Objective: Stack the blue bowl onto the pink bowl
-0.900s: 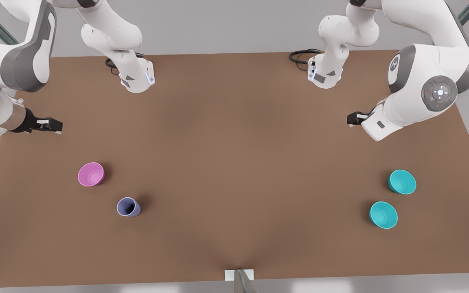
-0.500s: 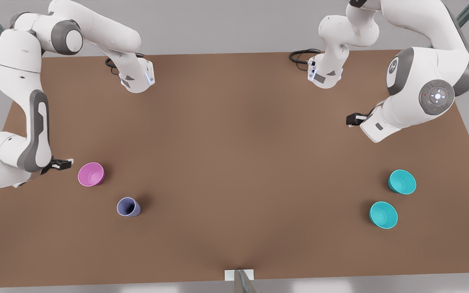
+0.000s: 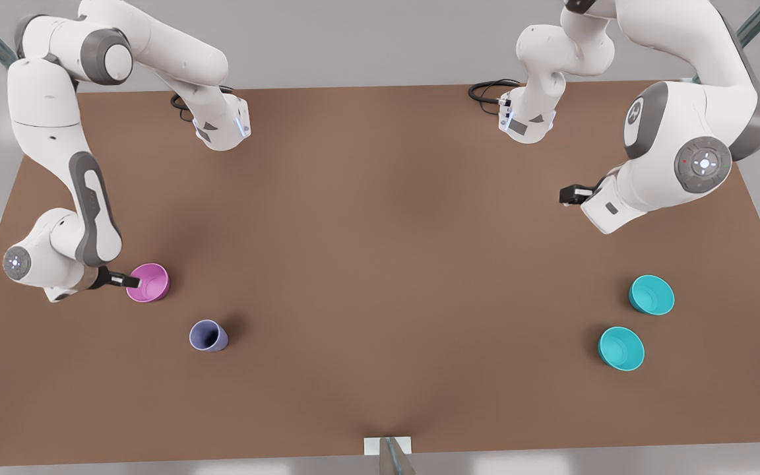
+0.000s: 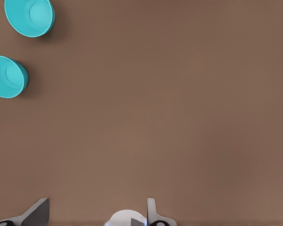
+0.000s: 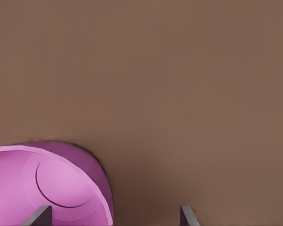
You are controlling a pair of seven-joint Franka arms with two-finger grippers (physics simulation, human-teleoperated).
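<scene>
The pink bowl (image 3: 149,282) stands upright at the front view's left. My right gripper (image 3: 124,281) is at its rim, open. In the right wrist view one fingertip (image 5: 41,214) is over the inside of the pink bowl (image 5: 47,183) and the other is outside its wall. Two identical blue bowls (image 3: 651,294) (image 3: 621,348) stand side by side at the front view's right. My left gripper (image 3: 570,194) hangs open well behind them, holding nothing. The left wrist view shows both blue bowls (image 4: 29,16) (image 4: 7,76) far from the open left gripper (image 4: 92,219).
A lavender-blue cup (image 3: 208,336) stands a little in front of the pink bowl, towards the middle. The two arm bases (image 3: 221,125) (image 3: 526,119) and black cables (image 3: 485,89) sit at the brown table's (image 3: 380,231) far edge.
The right arm swung down and forward, bringing its gripper from well behind the pink bowl to the bowl's rim. The left arm only shifted slightly. No bowl has moved.
</scene>
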